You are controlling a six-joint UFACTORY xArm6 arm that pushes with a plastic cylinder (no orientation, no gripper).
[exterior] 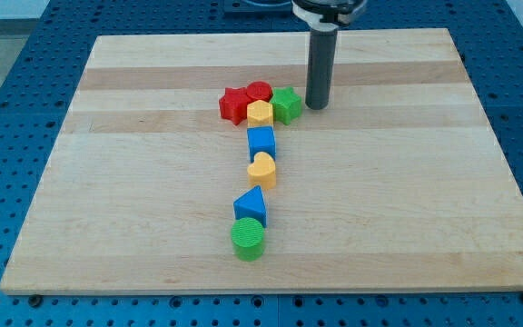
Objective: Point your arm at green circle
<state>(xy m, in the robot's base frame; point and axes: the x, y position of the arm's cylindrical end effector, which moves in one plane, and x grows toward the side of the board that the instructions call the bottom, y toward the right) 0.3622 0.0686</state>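
Observation:
The green circle [249,238] lies near the view's bottom, at the lower end of a line of blocks. Just above it is a blue triangle [251,206], then a yellow heart [262,169] and a blue block [261,141]. At the top of the line sit a yellow block [260,113], a red star [234,104], a red circle [259,91] and a green star [286,104]. My tip [316,105] stands just right of the green star, far above the green circle.
The blocks lie on a pale wooden board [107,200] that rests on a blue perforated table [7,109]. The rod's white mount [325,11] shows at the view's top.

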